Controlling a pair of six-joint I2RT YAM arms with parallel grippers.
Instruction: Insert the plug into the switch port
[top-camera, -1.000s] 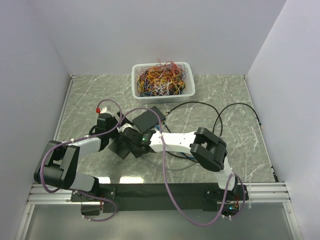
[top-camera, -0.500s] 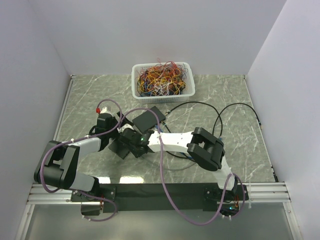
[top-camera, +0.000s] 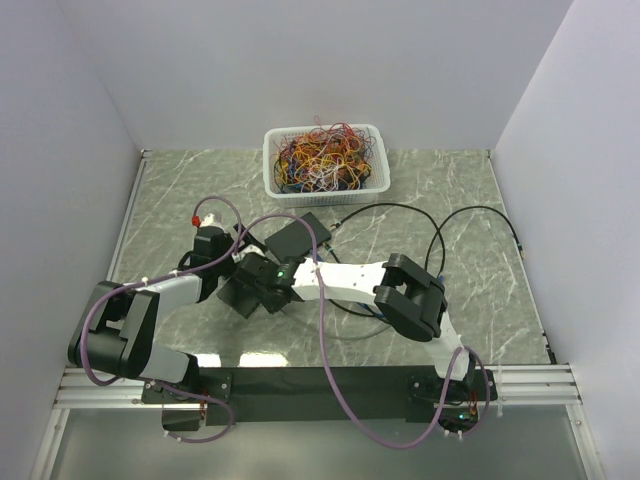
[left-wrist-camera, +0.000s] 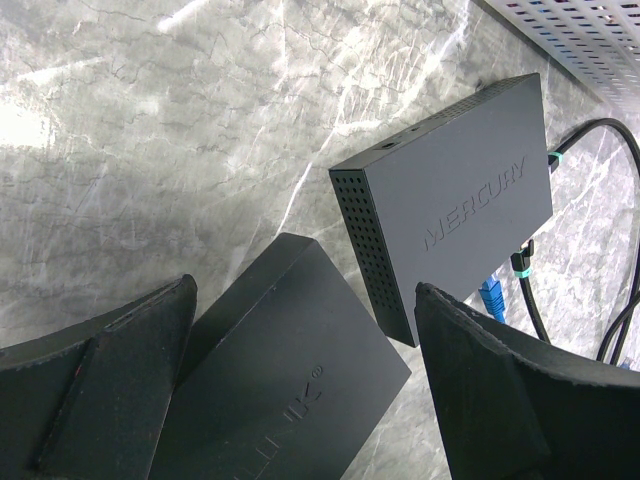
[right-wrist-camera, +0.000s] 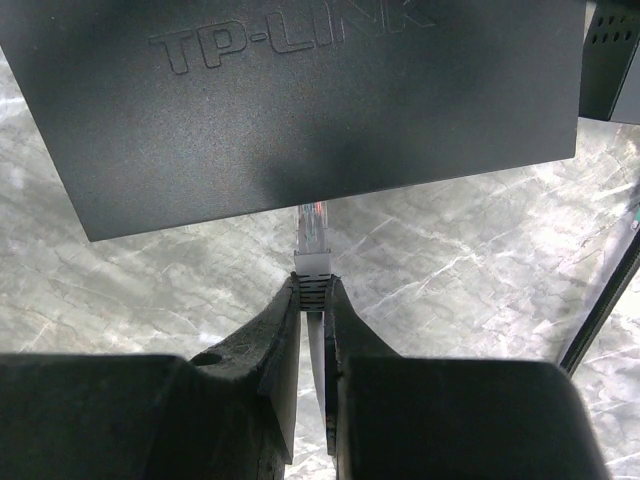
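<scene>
The right arm (top-camera: 350, 278) has eased a little leftward since a second ago, its elbow and wrist now nearer the left arm (top-camera: 170, 290). The right gripper (right-wrist-camera: 312, 292) is pinched narrow on the clear plastic plug (right-wrist-camera: 311, 232). The plug's tip lies just ahead of it, at the near edge of the flat black TP-LINK switch box (right-wrist-camera: 300, 100); whether it has entered a port I cannot tell. The left gripper (left-wrist-camera: 305, 300) stands wide, its jaws on either side of that box. Beyond it, slightly apart, lies the dark grey MERCURY switch box (left-wrist-camera: 450, 200), with a blue plug (left-wrist-camera: 490, 297) beside it.
</scene>
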